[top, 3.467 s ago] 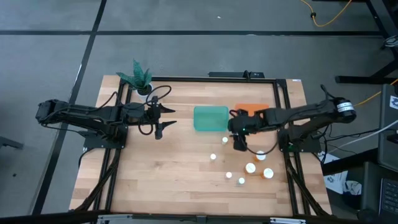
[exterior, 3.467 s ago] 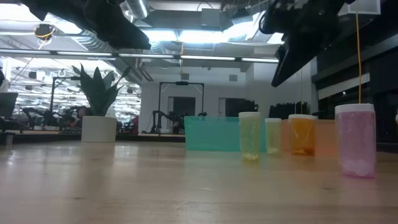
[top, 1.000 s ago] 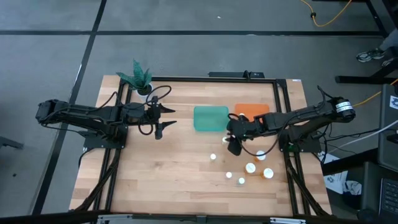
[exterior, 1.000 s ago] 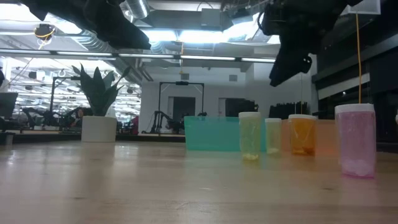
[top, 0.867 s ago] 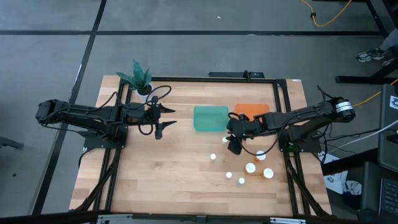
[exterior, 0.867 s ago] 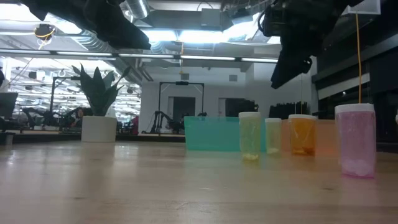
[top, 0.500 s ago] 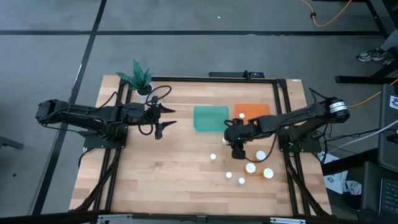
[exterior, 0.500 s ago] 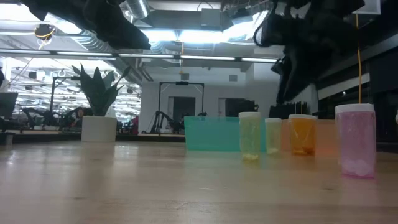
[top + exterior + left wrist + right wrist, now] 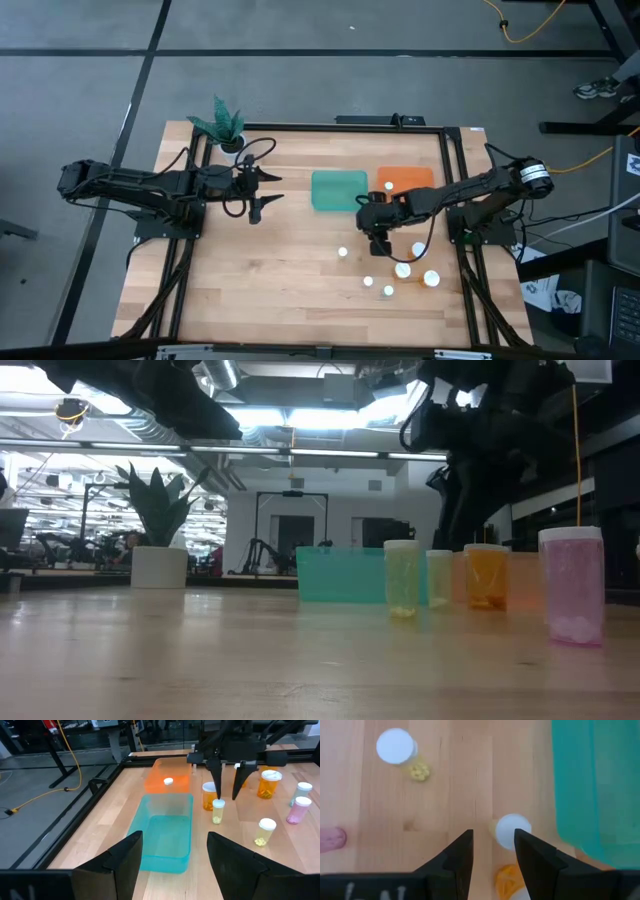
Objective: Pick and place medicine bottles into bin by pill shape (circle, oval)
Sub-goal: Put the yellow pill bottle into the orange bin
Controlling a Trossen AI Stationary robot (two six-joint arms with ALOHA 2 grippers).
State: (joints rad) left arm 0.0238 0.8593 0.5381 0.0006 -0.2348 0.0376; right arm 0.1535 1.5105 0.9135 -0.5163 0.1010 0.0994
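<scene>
Several small bottles with white caps stand on the wooden table [image 9: 250, 290] at the right, near side: [image 9: 342, 253], [image 9: 367, 282], [image 9: 403, 270]. One more lies in the orange bin [image 9: 410, 176]. My right gripper [image 9: 227, 795] is open and points steeply down, just over a pale yellow bottle [image 9: 218, 811] beside the teal bin [image 9: 338, 190]. One fingertip is right above that bottle's cap [image 9: 512, 831]. My left gripper [image 9: 268, 195] is open and empty above the table's far left part.
A potted green plant [image 9: 226, 125] stands at the far left corner. In the low view an orange bottle [image 9: 486, 575] and a pink bottle [image 9: 572, 585] stand close to the yellow ones [image 9: 402, 578]. Bare wood lies at the near left.
My right gripper has come down toward the pale yellow bottle beside the teal bin, shifting a little toward the table's left, and has tipped to point more steeply down. The bottles have stayed where they were.
</scene>
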